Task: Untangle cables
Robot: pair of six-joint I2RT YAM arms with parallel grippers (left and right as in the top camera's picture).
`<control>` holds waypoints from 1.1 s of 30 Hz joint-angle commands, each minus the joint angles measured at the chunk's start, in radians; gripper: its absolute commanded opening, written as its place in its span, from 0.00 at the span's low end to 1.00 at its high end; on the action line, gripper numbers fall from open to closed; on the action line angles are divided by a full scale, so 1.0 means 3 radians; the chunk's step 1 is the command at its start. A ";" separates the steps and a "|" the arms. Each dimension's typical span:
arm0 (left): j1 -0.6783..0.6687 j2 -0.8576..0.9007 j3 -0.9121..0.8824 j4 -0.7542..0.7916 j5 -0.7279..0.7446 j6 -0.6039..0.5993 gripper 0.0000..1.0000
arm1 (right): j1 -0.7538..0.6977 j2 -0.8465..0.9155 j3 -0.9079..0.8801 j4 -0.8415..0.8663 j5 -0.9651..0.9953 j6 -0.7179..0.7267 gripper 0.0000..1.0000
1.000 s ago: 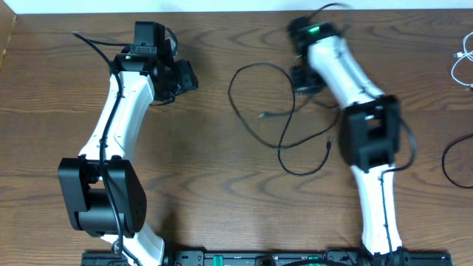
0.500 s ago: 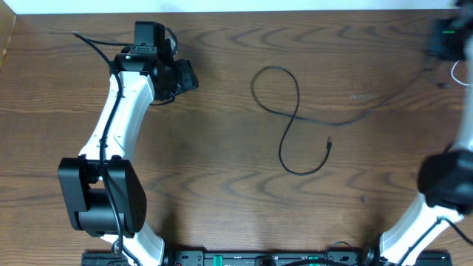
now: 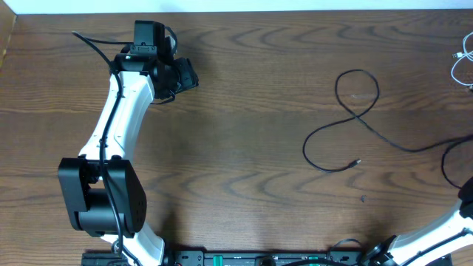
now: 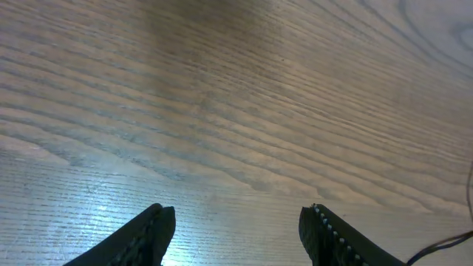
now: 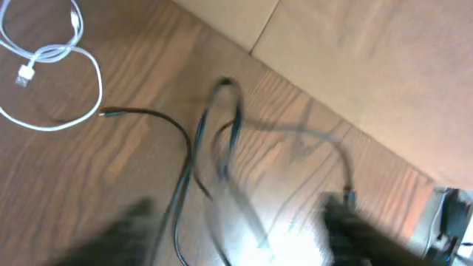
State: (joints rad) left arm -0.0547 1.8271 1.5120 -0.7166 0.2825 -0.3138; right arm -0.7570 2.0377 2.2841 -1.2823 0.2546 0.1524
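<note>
Step in hand: separating cables. The thin black cable lies in a figure-eight right of centre, apart from the coiled white cable. The left gripper is partly open and empty. The right gripper is blurred, but it is opening. Next move, as judged: lift the right arm back.

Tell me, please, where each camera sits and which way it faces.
Overhead: above the table, looking straight down; left arm, black cable, white cable.
Left wrist: on left arm, facing bare table; left gripper open below.
Right wrist: on right arm, blurred, facing white cable; right gripper smeared.
Shared: overhead and right wrist see the white cable.
</note>
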 commanded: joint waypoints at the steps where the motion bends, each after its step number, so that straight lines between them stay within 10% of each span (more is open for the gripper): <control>1: 0.0010 0.0000 -0.0009 -0.0003 -0.0020 0.0006 0.59 | 0.0078 0.0094 0.0036 -0.0037 -0.0399 0.0025 0.99; 10: 0.0010 0.0000 -0.0009 0.0000 -0.0023 0.0010 0.60 | 0.0806 0.0093 0.0031 -0.0365 -0.1671 -0.0758 0.99; 23: 0.0010 0.0000 -0.0009 -0.0004 -0.0023 0.0020 0.61 | 0.2338 0.0318 -0.0847 -0.0253 -0.1280 -0.1334 0.97; 24: 0.0010 0.0000 -0.0009 -0.0005 -0.0024 0.0020 0.79 | 0.2398 0.0341 -0.0917 -0.0214 -0.1197 -0.1239 0.96; 28: 0.0010 0.0000 -0.0009 -0.0004 -0.0024 0.0020 0.97 | 0.2572 0.0357 -0.1301 -0.0023 -0.1052 -0.0758 0.87; 33: 0.0010 0.0000 -0.0009 -0.0004 -0.0024 0.0020 0.99 | 0.2594 0.0359 -0.1706 0.0219 -0.0930 -0.0445 0.84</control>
State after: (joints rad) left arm -0.0547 1.8271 1.5120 -0.7147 0.2825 -0.3138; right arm 0.0185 2.1525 1.8313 -1.2404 -0.0776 -0.0837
